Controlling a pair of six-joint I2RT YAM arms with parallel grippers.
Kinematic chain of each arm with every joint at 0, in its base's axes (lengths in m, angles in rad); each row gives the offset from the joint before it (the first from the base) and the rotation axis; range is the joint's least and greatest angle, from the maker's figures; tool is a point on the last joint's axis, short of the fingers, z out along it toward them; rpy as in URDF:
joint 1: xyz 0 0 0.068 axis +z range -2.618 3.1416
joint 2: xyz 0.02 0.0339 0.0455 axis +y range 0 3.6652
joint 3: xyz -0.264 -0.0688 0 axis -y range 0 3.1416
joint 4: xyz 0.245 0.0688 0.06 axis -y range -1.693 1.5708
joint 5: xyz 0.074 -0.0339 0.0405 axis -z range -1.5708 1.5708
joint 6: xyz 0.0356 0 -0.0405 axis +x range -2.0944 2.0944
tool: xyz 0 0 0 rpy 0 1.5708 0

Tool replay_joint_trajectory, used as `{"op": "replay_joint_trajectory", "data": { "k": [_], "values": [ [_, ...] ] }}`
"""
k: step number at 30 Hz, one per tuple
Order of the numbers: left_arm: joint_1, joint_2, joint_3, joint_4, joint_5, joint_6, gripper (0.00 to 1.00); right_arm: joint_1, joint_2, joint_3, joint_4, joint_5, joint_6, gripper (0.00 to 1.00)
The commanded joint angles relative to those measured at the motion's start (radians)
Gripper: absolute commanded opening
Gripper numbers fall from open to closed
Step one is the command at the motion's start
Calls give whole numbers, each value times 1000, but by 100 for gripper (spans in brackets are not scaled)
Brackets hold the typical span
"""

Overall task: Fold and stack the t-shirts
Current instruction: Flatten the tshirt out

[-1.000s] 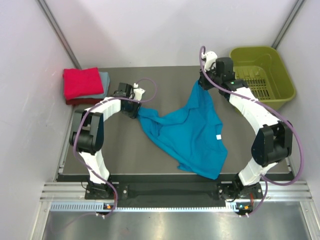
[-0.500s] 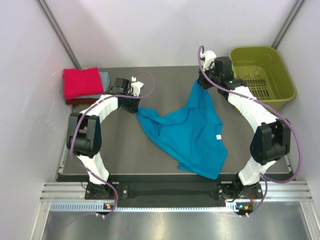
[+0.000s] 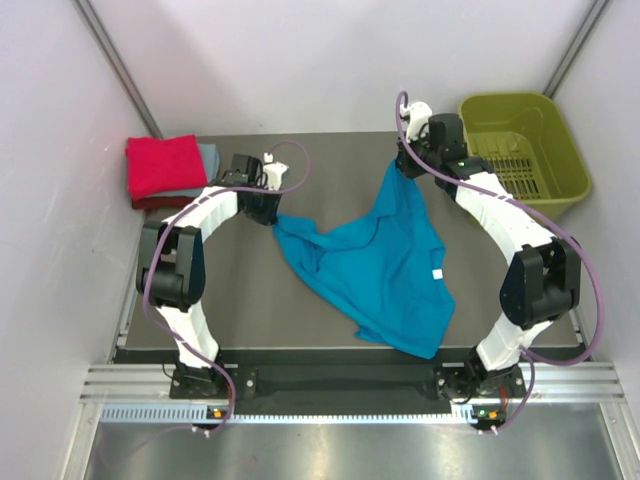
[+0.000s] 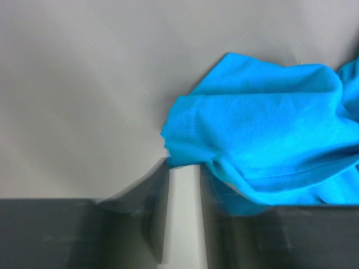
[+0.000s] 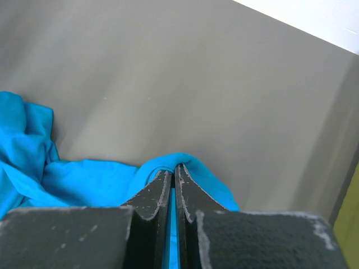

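Overhead and wrist views, spreading stage. The table (image 3: 330,160) carries the teal t-shirt (image 3: 385,265), which lies open but rumpled across its middle and right, with one edge drawn up toward the far right. The basket (image 3: 560,150) stands at the far right corner. At the far left the red t-shirt (image 3: 165,165) rests folded on the grey-blue t-shirt (image 3: 209,158).

Your right gripper (image 5: 174,168) is clenched on a fold of the teal cloth. Your left gripper (image 4: 184,165) has its fingers parted, with bare table showing between them. The shirt's left corner lies at the tips and over one finger, seemingly unclamped.

Over the last second the left gripper has edged back toward the far left, while that corner has barely followed. The corner probably needs regrasping before you stretch the shirt flat.
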Motion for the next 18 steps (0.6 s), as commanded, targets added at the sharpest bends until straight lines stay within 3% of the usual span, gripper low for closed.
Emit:
{"op": "replay_joint_trajectory", "data": {
  "k": [1,4,10,18],
  "values": [
    [3,-26,29,1,27,2,21,13,-6,46,61,1,0,0],
    [3,-23,37,-2,55,-9,0,16,3,57,59,-1,3,0],
    [5,-58,54,-21,53,-12,0,18,0,71,61,4,0,0],
    [10,-224,57,-67,3,60,0,18,-33,63,67,24,-16,0]
  ]
}}
